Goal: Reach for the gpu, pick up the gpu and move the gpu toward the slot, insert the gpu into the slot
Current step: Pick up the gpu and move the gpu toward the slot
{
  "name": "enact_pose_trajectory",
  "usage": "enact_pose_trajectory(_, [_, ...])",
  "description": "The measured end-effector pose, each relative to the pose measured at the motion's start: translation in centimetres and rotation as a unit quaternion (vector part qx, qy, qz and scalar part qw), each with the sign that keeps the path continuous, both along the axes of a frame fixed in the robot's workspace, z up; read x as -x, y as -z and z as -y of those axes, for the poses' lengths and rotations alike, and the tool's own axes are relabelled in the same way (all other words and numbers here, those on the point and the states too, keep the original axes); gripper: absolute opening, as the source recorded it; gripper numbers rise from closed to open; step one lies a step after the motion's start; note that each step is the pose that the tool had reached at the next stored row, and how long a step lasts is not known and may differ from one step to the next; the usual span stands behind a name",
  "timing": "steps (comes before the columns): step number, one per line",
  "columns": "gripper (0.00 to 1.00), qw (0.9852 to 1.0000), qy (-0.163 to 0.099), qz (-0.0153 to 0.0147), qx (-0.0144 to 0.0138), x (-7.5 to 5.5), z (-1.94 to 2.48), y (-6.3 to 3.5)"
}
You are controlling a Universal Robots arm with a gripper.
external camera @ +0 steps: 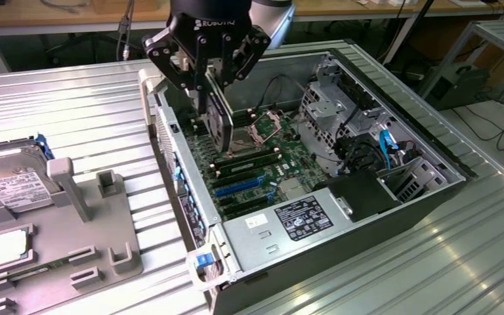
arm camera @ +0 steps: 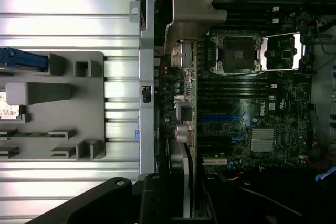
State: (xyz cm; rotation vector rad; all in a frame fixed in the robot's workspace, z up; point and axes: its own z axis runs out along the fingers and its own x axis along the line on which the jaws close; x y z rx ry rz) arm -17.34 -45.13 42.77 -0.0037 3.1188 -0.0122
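The gpu (external camera: 220,121), a thin dark card with a silvery bracket, hangs edge-down inside the open computer case, and my gripper (external camera: 209,84) is shut on its upper edge. It hovers well above the motherboard near the case's rear wall, close to the processor socket (external camera: 265,128). The bright-blue slot (external camera: 239,187) lies on the board further toward the power supply, apart from the card. In the wrist view the gpu (arm camera: 187,129) shows edge-on, running from its bracket (arm camera: 191,14) down to my gripper (arm camera: 186,203), with the blue slot (arm camera: 218,117) just beside it.
The case's rear wall (external camera: 178,177) stands close to the card. Black memory strips (external camera: 247,161) and the power supply (external camera: 296,220) are inside the case. A grey fixture tray (external camera: 60,243) with a hard drive (external camera: 7,184) sits on the exterior view's left. Blue cables (external camera: 388,147) run by the drive cage.
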Motion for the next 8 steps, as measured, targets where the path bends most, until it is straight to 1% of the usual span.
enact_pose_trajectory(8, [0.28,1.0,0.0,0.0,0.0,-0.75,0.0,0.01])
